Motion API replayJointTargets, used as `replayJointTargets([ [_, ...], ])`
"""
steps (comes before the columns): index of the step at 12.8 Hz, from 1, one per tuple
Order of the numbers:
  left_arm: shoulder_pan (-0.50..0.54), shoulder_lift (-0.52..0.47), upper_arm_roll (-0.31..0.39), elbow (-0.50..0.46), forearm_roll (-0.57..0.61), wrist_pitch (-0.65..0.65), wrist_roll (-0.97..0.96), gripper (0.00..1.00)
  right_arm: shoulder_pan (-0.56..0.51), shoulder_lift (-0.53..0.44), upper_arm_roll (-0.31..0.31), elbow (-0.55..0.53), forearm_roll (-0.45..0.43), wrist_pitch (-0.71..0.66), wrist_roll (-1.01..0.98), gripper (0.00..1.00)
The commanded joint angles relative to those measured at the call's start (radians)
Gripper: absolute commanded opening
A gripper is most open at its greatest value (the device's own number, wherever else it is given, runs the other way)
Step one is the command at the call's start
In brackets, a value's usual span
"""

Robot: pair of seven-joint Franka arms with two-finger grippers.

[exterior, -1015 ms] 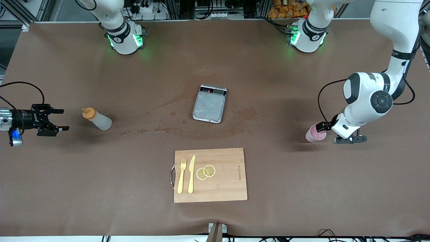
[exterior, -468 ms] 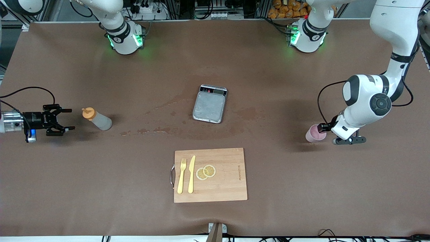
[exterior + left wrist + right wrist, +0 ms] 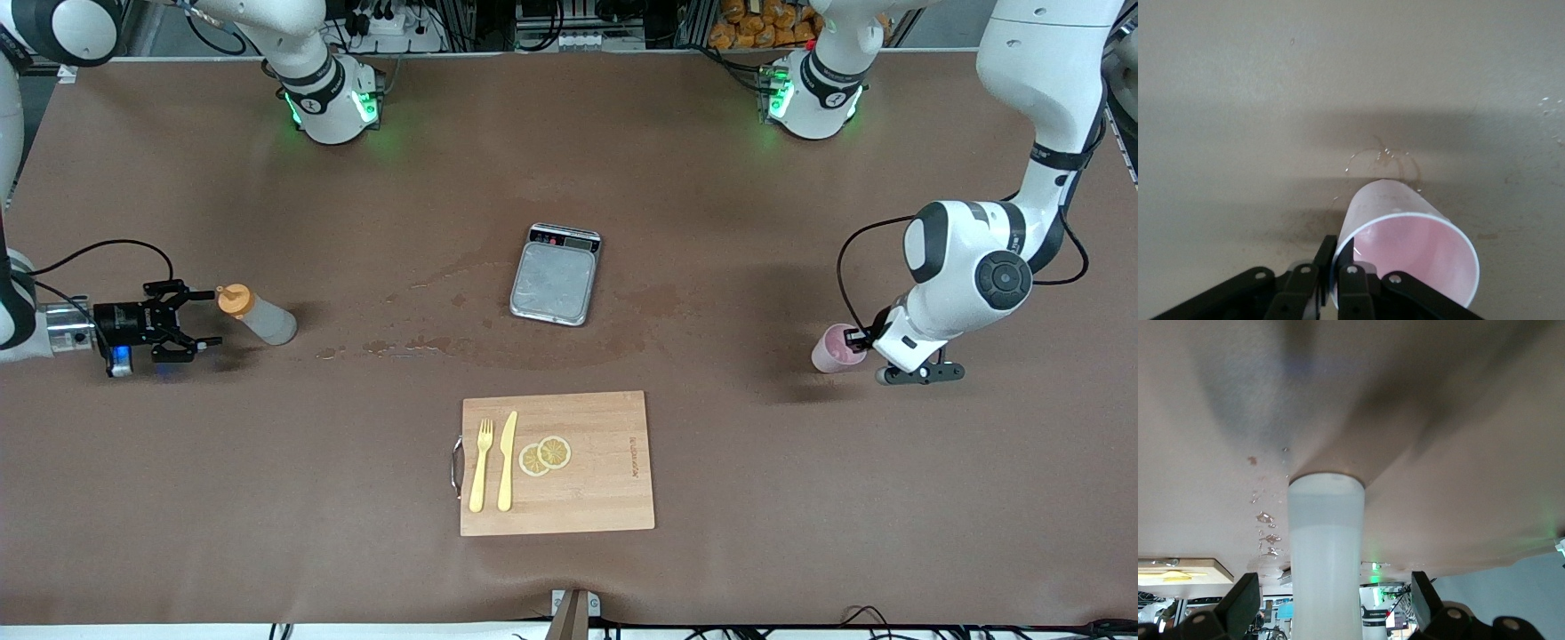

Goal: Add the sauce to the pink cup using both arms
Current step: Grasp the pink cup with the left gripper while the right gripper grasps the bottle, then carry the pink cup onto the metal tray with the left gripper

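Brown surface (image 3: pixel 711 222): right pincer (image 3: pixel 203 318) spread at sauce (image 3: pixel 256 316); left pincer (image 3: pixel 859 339) pinching cup (image 3: pixel 834 349) rim.

Brown-covered table (image 3: pixel 178 498) under even overhead light, damp in the middle.
Wet stains (image 3: pixel 427 342) trail across the cover; along the table's top edge runs aluminium framing (image 3: pixel 480 22) with tangled cables (image 3: pixel 382 18), and a stack of orange-brown packets (image 3: pixel 756 22) sits among the frames there.
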Motion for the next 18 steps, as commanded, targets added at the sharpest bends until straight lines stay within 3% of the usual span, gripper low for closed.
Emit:
replayJointTargets([
  [1, -0.002, 0.008, 0.001, 0.007, -0.012, 0.007, -0.003, 0.0, -0.033, 0.046, 0.02, 0.024, 0.047, -0.022, 0.019, 1.0],
  [5, -0.009, -0.034, -0.014, 0.008, -0.01, -0.007, 0.008, 0.0, -0.032, 0.066, 0.02, 0.024, 0.061, -0.056, 0.02, 1.0],
  [8, -0.004, -0.064, -0.079, 0.007, -0.012, -0.022, -0.023, 0.0, -0.026, 0.101, 0.02, 0.02, 0.1, -0.108, 0.025, 1.0],
  [18, -0.009, -0.108, -0.384, 0.028, -0.01, -0.073, -0.526, 0.0, -0.018, 0.135, 0.023, 0.012, 0.153, -0.156, 0.028, 1.0],
])
